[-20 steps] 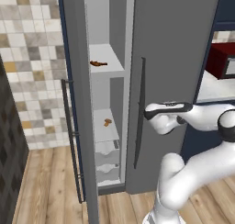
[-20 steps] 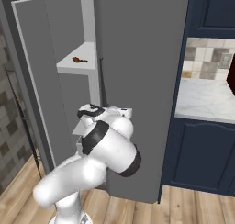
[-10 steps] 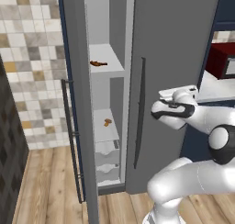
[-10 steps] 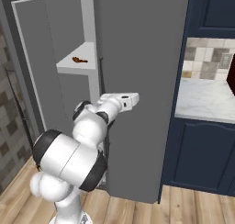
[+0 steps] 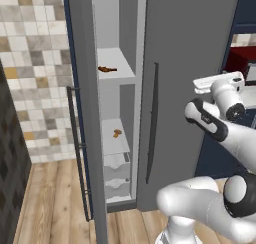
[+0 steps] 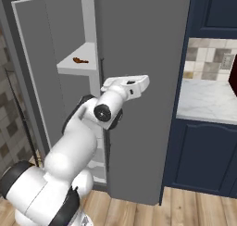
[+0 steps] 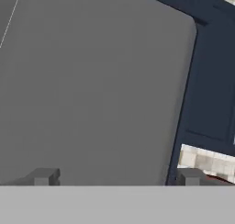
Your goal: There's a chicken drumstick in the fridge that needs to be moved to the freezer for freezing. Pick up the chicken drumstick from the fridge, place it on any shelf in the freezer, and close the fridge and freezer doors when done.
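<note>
While the drumstick (image 5: pixel 107 69) is lying on the upper freezer shelf (image 5: pixel 116 64), well left of the fridge door (image 5: pixel 195 78), the gripper (image 7: pixel 114 176) is hovering in front of that door's grey face with its jaws spread wide and gripping nothing. The placing step is looking done: the piece is sitting flat on the shelf plate, apart from the orange lump (image 5: pixel 117 133) on the shelf below it. The fridge door is sitting shut, its dark handle (image 5: pixel 151 123) running along its left edge. Left of it, the freezer door (image 5: pixel 89 113) is standing open edge-on, so the freezer is showing its shelves and drawers. Judging from this, the hand is staying empty and open because only closing that narrow door is remaining.
</note>
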Tool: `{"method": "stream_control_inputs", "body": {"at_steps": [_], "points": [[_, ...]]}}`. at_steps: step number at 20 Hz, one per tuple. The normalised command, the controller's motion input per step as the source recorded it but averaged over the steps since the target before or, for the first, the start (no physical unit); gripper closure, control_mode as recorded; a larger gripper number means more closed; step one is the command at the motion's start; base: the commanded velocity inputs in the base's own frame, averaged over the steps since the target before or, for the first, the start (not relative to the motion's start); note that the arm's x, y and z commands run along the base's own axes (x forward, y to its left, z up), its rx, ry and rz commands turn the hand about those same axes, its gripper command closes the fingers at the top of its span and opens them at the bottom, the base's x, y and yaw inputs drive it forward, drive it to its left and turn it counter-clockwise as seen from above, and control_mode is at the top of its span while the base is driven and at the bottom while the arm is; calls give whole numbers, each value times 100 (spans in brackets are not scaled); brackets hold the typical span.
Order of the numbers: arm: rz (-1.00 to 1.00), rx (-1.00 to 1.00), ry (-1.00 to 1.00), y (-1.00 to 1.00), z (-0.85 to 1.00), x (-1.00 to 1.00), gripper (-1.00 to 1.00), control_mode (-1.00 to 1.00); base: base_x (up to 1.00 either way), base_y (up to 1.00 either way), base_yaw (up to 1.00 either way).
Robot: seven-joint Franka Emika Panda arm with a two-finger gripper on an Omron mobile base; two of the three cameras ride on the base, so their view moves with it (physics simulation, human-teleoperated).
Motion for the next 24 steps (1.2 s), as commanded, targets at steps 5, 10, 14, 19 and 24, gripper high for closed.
{"method": "stream_control_inputs", "body": {"at_steps": [5,10,14,19,24], "points": [[0,-10,13,-25,100,-91,-100,-100,0,0,0],[-1,-7,58,10,65,-87,-100,-100,0,0,0],[0,0,37,41,19,-91,-100,-100,0,0,0],[0,-4,-3,94,-81,-97,-100,-100,0,0,0],[0,-1,-11,100,-59,-66,-100,-100,0,0,0]]}}
